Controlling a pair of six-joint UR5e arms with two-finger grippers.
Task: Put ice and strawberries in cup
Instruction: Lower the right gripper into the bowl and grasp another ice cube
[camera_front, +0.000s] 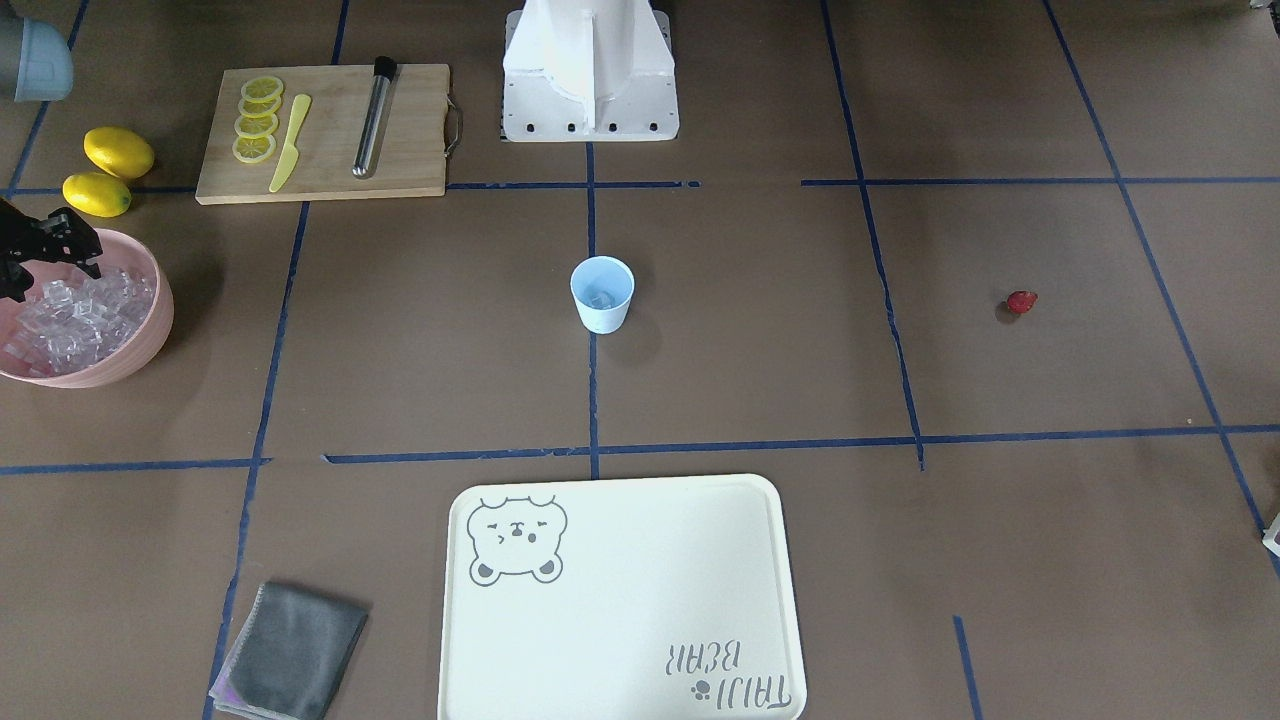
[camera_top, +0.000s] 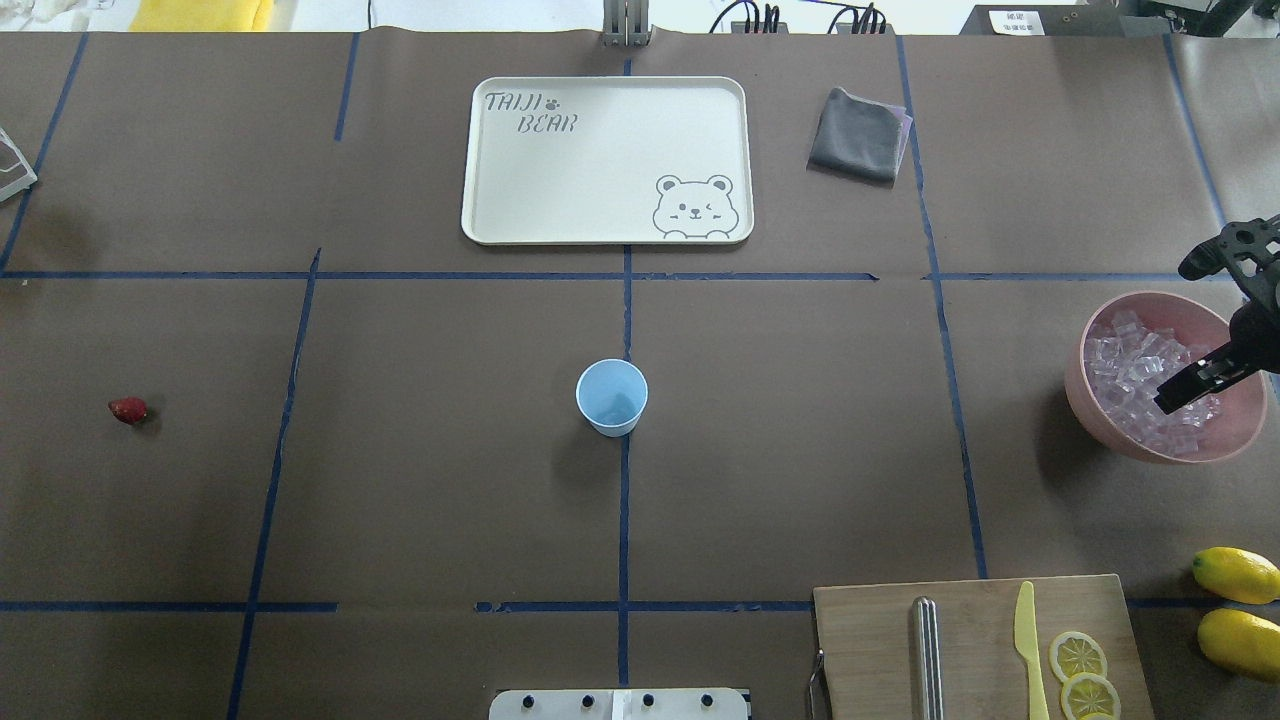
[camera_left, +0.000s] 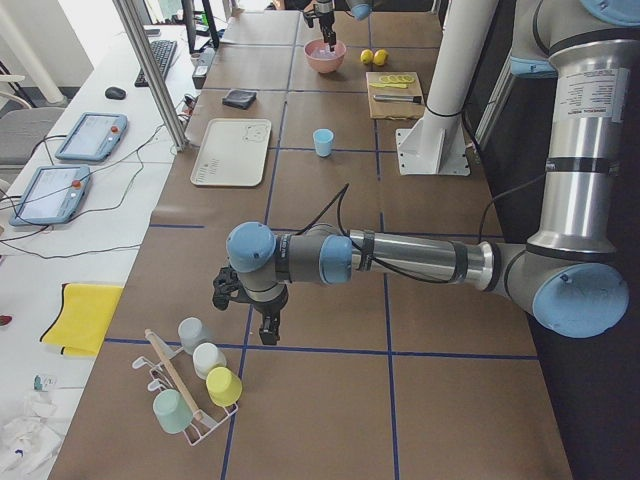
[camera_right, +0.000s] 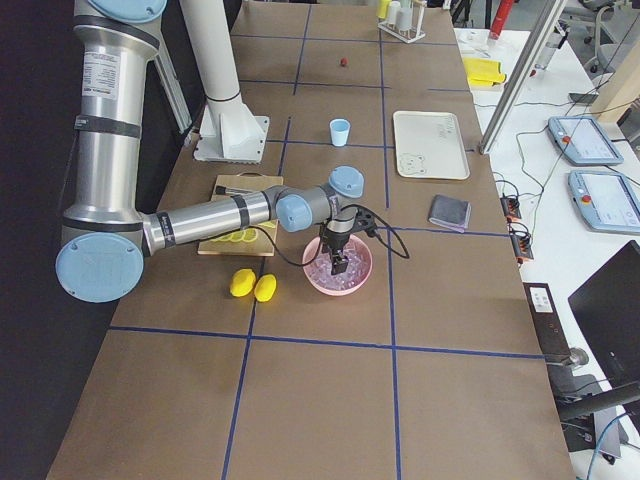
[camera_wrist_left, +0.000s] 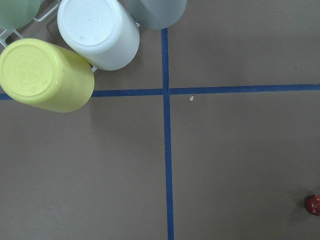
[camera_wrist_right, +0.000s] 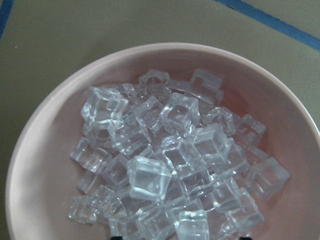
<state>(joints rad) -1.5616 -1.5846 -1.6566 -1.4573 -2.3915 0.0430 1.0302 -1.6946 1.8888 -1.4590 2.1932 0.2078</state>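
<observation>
The pale blue cup (camera_top: 611, 397) stands upright at the table's middle (camera_front: 602, 295); something clear seems to lie at its bottom. The ice (camera_wrist_right: 170, 160) fills the pink bowl (camera_top: 1085, 390) at the robot's far right. My right gripper (camera_top: 1190, 385) hangs just above the ice, jaws apart and empty (camera_front: 50, 265). The small red strawberry (camera_top: 128, 409) lies alone far to the left, and at the left wrist view's lower right edge (camera_wrist_left: 314, 204). My left gripper (camera_left: 250, 300) hovers near a cup rack, beyond the strawberry; it is open.
A cream bear tray (camera_top: 600, 160) and a grey cloth (camera_top: 855, 135) lie at the far side. A wooden board (camera_top: 980, 640) holds lemon slices, a yellow knife and a metal rod. Two lemons (camera_top: 1235, 575) lie beside it. Upturned cups (camera_wrist_left: 97, 32) sit on a rack.
</observation>
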